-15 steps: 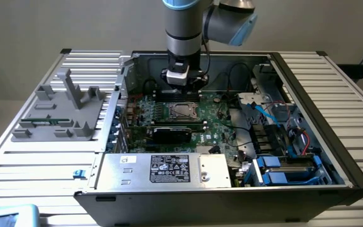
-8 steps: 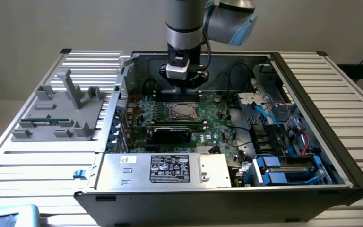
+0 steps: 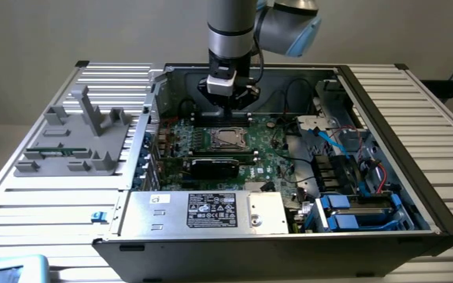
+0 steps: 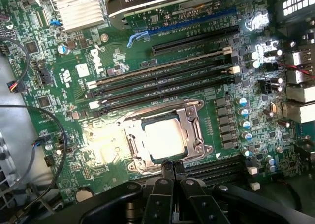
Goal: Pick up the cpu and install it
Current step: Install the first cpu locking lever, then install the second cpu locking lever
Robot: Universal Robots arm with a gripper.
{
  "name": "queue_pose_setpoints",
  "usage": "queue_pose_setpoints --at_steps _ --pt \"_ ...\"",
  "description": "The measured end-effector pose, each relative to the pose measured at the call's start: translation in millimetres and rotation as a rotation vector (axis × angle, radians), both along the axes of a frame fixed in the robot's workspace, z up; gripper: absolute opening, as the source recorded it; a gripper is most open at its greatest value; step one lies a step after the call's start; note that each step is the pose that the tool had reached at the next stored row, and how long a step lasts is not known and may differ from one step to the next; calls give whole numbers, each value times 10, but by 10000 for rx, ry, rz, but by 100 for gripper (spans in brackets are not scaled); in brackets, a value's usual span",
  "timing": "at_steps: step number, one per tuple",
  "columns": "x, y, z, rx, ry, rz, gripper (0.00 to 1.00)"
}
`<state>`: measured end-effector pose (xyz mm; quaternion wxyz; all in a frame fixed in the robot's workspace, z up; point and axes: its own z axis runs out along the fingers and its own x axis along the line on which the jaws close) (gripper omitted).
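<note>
Above the open computer case (image 3: 289,236) in the exterior view, the arm reaches down so that its hand (image 3: 228,111) hangs just over the far part of the green motherboard (image 3: 270,162). The cpu (image 3: 227,138) lies flat in its socket frame (image 3: 228,131) near the middle of the board, just below the hand and apart from it. A large silver box with a white label (image 3: 210,210) sits along the case's near edge, and a grey plastic fixture (image 3: 77,141) stands on the slatted tabletop (image 3: 45,206) to the exterior view's left of the case.

From the wrist view, the hand (image 4: 172,169) has its two dark fingers (image 4: 166,171) pressed together, with nothing between them. The cpu (image 4: 164,138) shines brightly inside the metal bracket of the socket frame (image 4: 192,130), close to the fingertips but not touched by them. Rows of black memory slots (image 4: 162,81) run beside the socket, and a finned heatsink (image 4: 74,7) stands farther off.
</note>
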<state>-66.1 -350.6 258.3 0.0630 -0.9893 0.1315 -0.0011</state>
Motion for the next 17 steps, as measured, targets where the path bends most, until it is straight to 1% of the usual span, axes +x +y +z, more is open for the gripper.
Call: queue_pose_setpoints --at_steps 13,15,17 --pt "0 -1 -1 1 0 1 12" --pt "0 -15 0 0 2 2 12" --pt "0 -47 0 9 2 1 12"
